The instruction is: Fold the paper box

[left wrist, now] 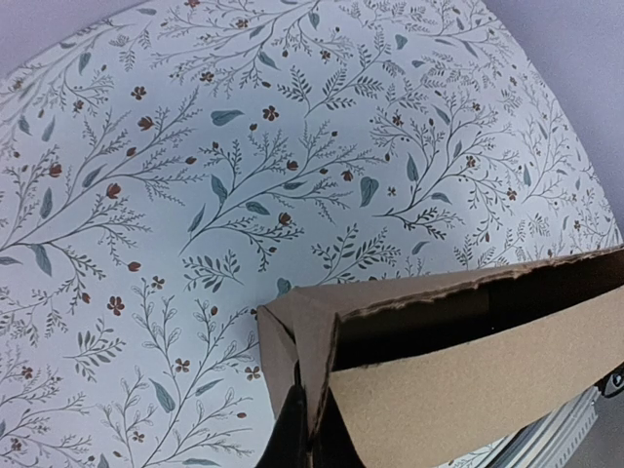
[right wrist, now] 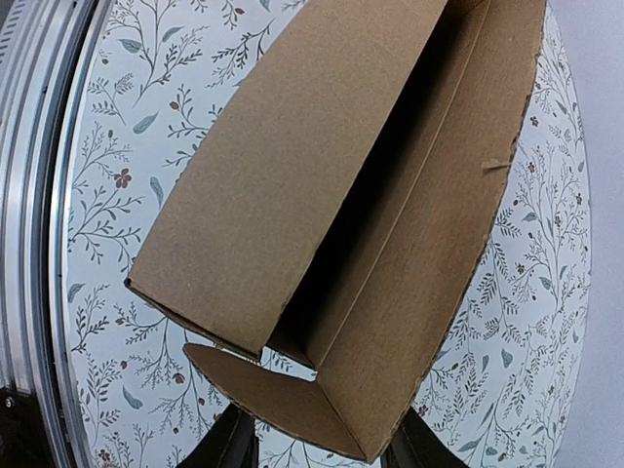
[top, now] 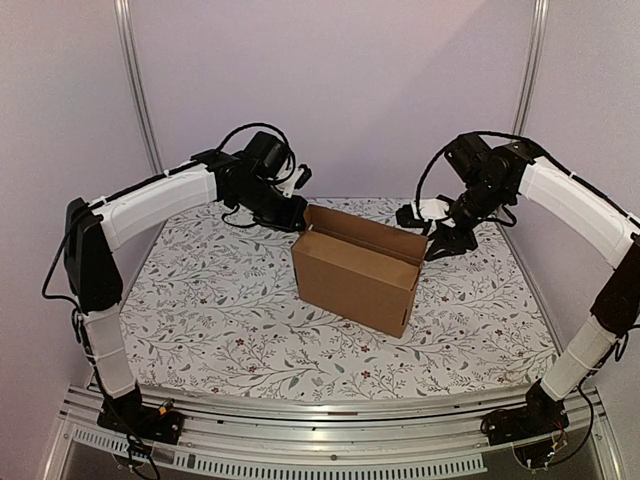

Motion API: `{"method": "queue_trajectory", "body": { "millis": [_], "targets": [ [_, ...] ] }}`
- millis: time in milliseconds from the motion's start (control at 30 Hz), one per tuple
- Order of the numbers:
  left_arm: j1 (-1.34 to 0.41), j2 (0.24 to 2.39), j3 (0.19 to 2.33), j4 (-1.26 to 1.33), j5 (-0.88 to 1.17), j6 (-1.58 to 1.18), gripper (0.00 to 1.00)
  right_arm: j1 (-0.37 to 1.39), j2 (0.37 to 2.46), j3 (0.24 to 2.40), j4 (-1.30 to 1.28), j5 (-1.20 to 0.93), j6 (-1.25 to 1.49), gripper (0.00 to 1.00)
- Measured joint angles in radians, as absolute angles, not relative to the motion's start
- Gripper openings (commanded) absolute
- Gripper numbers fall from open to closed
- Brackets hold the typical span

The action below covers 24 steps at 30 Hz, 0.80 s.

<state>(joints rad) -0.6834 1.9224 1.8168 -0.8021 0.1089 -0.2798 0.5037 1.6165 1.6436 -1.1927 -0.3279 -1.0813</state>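
Note:
The paper box (top: 355, 270) is plain brown cardboard, standing open-topped in the middle of the table. My left gripper (top: 296, 214) is at its back left corner. In the left wrist view the two dark fingers (left wrist: 290, 439) are pinched together on the upright edge of the box's (left wrist: 468, 380) corner wall. My right gripper (top: 441, 240) is at the box's back right end. In the right wrist view its fingers (right wrist: 230, 448) stand wide apart, with the box's (right wrist: 292, 156) corner and a curved end flap (right wrist: 263, 390) between them, untouched.
A floral-patterned cloth (top: 210, 300) covers the table. An aluminium rail (top: 330, 415) runs along the near edge and shows in the right wrist view (right wrist: 39, 195). Purple walls and two upright metal posts (top: 138, 90) close in the back.

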Motion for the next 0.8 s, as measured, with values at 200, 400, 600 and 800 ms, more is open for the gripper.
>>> {"method": "queue_trajectory", "body": {
  "millis": [200, 400, 600, 800],
  "targets": [
    [-0.684, 1.922, 1.817, -0.802, 0.112, -0.28, 0.0, 0.51, 1.598, 1.642, -1.206, -0.327, -1.086, 0.42],
    [-0.684, 1.922, 1.817, -0.803, 0.112, -0.278, 0.0, 0.529, 1.598, 1.642, -1.205, -0.319, -1.081, 0.42],
    [-0.685, 1.922, 1.817, -0.803, 0.112, -0.272, 0.0, 0.539, 1.598, 1.641, -1.204, -0.3, -1.074, 0.41],
    [-0.685, 1.922, 1.817, -0.804, 0.112, -0.262, 0.0, 0.543, 1.598, 1.641, -1.204, -0.288, -1.07, 0.41]
  ]
}}
